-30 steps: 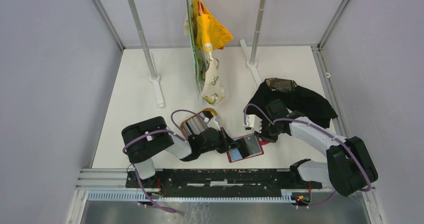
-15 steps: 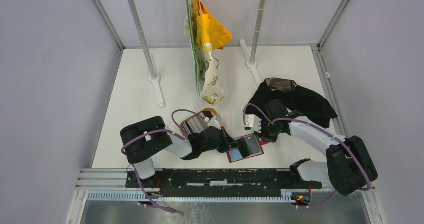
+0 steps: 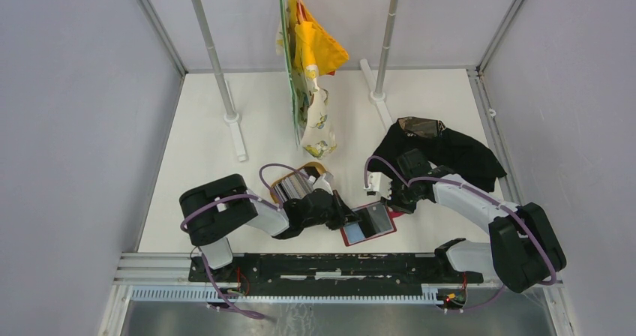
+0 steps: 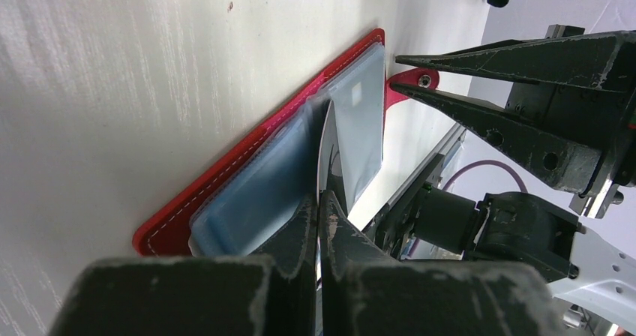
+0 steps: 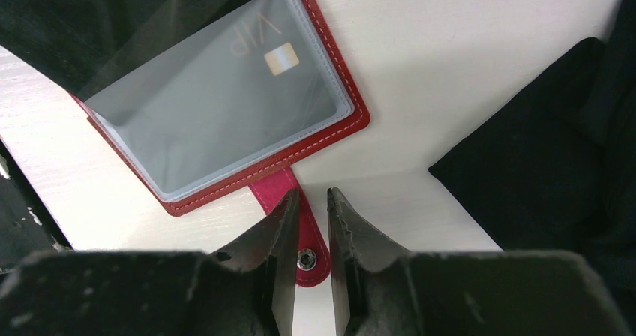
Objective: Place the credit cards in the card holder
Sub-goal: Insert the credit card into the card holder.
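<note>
The red card holder (image 3: 367, 225) lies open on the table near the front. In the right wrist view (image 5: 330, 130) its clear sleeve holds a grey VIP credit card (image 5: 225, 103). My left gripper (image 3: 346, 217) is shut on a thin card (image 4: 327, 145) seen edge-on, its far end in the holder's sleeves (image 4: 262, 186). My right gripper (image 3: 391, 201) stands over the holder's snap tab (image 5: 309, 235). Its jaws are a narrow gap apart, astride the stud. More silvery cards (image 3: 291, 189) sit in the wooden tray.
The tan wooden tray (image 3: 319, 169) is just behind my left wrist. A black cloth (image 3: 450, 152) lies behind my right arm. Two rack posts (image 3: 231, 115) and hanging bags (image 3: 311, 88) stand at the back. A black rail (image 3: 330, 265) runs along the front edge.
Almost nothing. My left arm's elbow has shifted slightly left. Both grippers stay at the card holder.
</note>
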`<state>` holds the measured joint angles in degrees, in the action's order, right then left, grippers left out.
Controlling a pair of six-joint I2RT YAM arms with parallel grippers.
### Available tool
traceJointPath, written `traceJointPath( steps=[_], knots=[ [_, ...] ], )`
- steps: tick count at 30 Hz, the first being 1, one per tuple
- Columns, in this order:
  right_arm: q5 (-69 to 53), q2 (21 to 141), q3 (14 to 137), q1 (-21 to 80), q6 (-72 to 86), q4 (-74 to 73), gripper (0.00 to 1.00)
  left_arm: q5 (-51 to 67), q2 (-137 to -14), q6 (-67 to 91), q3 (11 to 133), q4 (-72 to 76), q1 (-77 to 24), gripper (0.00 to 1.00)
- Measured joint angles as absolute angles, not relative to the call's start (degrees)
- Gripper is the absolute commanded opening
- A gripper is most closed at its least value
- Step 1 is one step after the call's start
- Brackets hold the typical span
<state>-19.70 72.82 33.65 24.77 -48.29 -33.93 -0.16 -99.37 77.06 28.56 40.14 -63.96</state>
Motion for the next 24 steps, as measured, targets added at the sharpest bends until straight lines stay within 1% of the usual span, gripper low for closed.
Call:
traceJointPath(
  steps=[24],
  knots=[
    [-18.8,73.2,33.8,25.9,-48.3,-34.0,0.25,2.0,-98.0,79.7,29.7,35.5,-63.5,0.02]
  ],
)
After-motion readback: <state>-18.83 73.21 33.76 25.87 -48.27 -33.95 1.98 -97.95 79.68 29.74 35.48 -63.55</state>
